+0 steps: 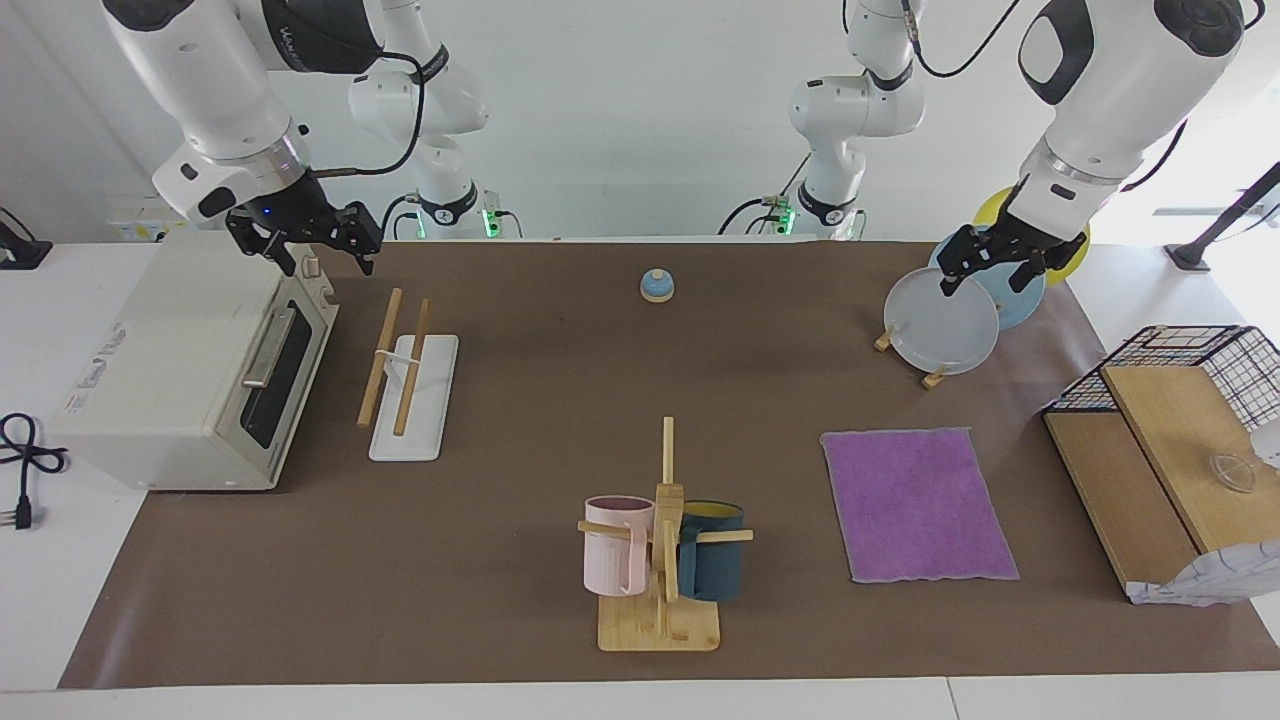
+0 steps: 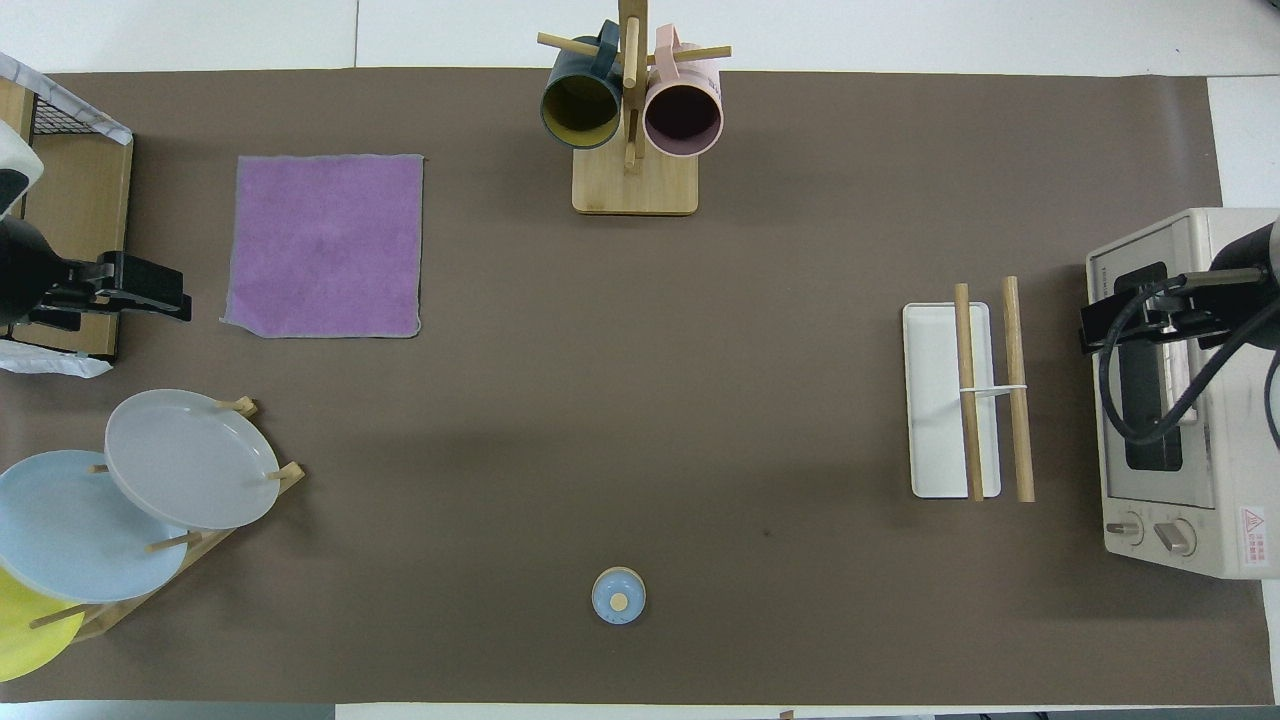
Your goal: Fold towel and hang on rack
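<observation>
The towel (image 1: 915,505) (image 2: 325,245) lies flat and unfolded, purple face up, toward the left arm's end of the table, farther from the robots than the plate stand. The rack (image 1: 410,375) (image 2: 985,400), two light-wood rods over a white base, stands toward the right arm's end, beside the toaster oven. My left gripper (image 1: 985,280) (image 2: 140,288) hangs open and empty in the air by the plates and the towel. My right gripper (image 1: 328,262) (image 2: 1140,320) is raised over the toaster oven's top edge, open and empty.
A bamboo mug tree (image 1: 660,560) (image 2: 632,120) with a pink and a teal mug stands mid-table, far from the robots. Near the robots are a plate stand (image 1: 940,325) (image 2: 190,470) and a small blue bell (image 1: 657,287) (image 2: 619,596). A toaster oven (image 1: 190,370) (image 2: 1180,400) and a wire-and-wood shelf (image 1: 1170,440) (image 2: 70,200) stand at the table's two ends.
</observation>
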Controlling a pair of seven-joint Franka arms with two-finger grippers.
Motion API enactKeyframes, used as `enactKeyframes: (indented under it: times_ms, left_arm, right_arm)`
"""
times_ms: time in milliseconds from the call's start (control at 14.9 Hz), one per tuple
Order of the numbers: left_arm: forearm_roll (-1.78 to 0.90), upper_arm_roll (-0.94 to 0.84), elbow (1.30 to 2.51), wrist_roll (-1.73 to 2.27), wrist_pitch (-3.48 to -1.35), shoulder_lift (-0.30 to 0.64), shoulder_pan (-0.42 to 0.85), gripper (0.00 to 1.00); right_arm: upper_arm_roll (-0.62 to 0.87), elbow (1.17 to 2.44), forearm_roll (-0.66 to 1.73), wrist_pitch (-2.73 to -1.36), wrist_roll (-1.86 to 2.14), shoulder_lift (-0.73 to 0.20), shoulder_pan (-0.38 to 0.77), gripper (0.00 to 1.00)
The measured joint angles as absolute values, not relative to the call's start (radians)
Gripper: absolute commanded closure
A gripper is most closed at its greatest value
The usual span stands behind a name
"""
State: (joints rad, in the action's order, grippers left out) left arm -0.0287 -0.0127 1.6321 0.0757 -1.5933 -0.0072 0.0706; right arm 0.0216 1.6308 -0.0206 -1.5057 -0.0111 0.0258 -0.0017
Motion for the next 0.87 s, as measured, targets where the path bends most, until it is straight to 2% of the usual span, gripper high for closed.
enactKeyframes:
  times_ms: [604,873]
  left_arm:
    - [-0.029,-0.012,1.636,0.076,-1.595,-0.019,0.071,0.00]
    - [-0.028,-0.010,1.711,0.076,-1.661,-0.026,0.052,0.00]
  right_arm:
    - [0.022,1.631,-0.021,-1.506,-0.011,0.027,-0.002,0.00]
    - [0.022,1.631,-0.021,-1.506,-0.011,0.027,-0.002,0.00]
